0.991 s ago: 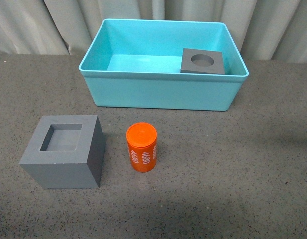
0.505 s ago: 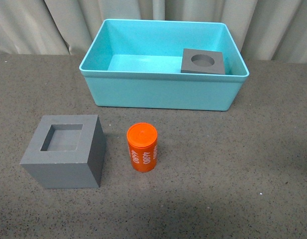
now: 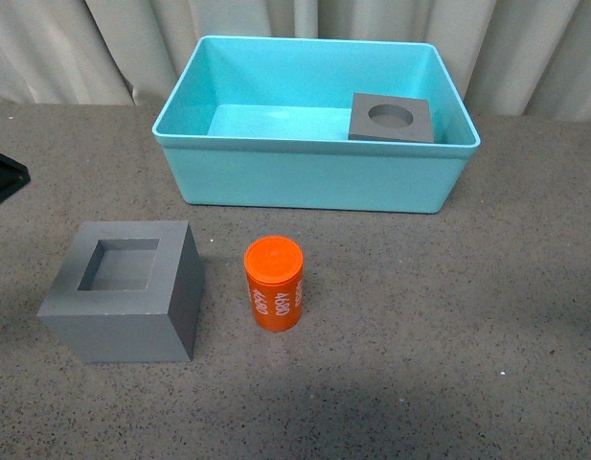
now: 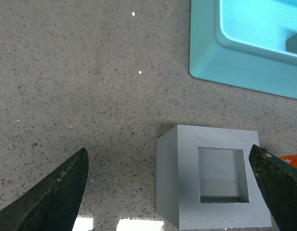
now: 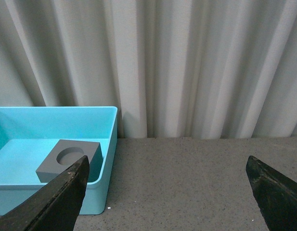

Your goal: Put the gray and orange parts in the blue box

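Observation:
The gray cube with a square recess (image 3: 113, 331) stands on the table at the front left, with the orange cylinder (image 3: 274, 285) upright just to its right. The gray cube with a round recess (image 3: 420, 125) lies inside the blue box (image 3: 314, 149), in its right end. My left gripper (image 4: 168, 153) hangs open above and to the left of the square-recess cube (image 4: 187, 192), clear of it. A sliver of orange (image 4: 290, 160) shows by one finger. My right gripper (image 5: 166, 161) is open and empty over bare table, right of the box (image 5: 102, 192).
A pale pleated curtain (image 3: 103, 48) hangs behind the table. A dark piece of my left arm (image 3: 3, 177) shows at the left edge of the front view. The table top (image 3: 448, 326) is dark speckled gray.
A dark piece of my left arm has come into the front view at its left edge. The cubes, the cylinder and the box have not moved.

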Controlling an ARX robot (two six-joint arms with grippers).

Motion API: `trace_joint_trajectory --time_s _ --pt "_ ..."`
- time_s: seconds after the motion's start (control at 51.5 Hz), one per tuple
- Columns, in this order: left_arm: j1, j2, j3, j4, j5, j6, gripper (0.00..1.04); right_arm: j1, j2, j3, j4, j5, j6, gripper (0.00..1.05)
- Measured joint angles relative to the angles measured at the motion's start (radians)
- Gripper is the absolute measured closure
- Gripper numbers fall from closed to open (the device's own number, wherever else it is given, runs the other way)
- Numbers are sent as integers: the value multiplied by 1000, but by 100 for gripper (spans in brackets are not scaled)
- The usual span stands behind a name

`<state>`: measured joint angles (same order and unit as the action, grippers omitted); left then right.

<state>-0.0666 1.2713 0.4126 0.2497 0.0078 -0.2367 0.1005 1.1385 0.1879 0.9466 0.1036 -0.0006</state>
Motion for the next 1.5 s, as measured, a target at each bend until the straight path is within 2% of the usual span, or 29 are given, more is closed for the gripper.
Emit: trace_joint_trajectory --time_s 0.097,0.155,0.369,0.758,0.952,1.204,1.282,1.496 --pt "-3 124 57 -23 84 23 7 0 0 0 0 0 0 10" --pt "-8 161 75 -32 94 41 7 0 0 0 0 0 0 10" --pt "-22 273 139 -105 85 64 7 0 0 0 0 0 0 10" --pt "-40 375 176 -99 15 44 7 0 0 0 0 0 0 10" --pt "-56 385 186 -108 19 39 46 0 0 0 0 0 0 10" --pt "-61 377 194 -119 38 17 83 0 0 0 0 0 0 10" --pt "-60 365 194 -129 38 8 88 0 0 0 0 0 0 10" --pt "-66 269 195 -160 50 -14 88 0 0 0 0 0 0 10"
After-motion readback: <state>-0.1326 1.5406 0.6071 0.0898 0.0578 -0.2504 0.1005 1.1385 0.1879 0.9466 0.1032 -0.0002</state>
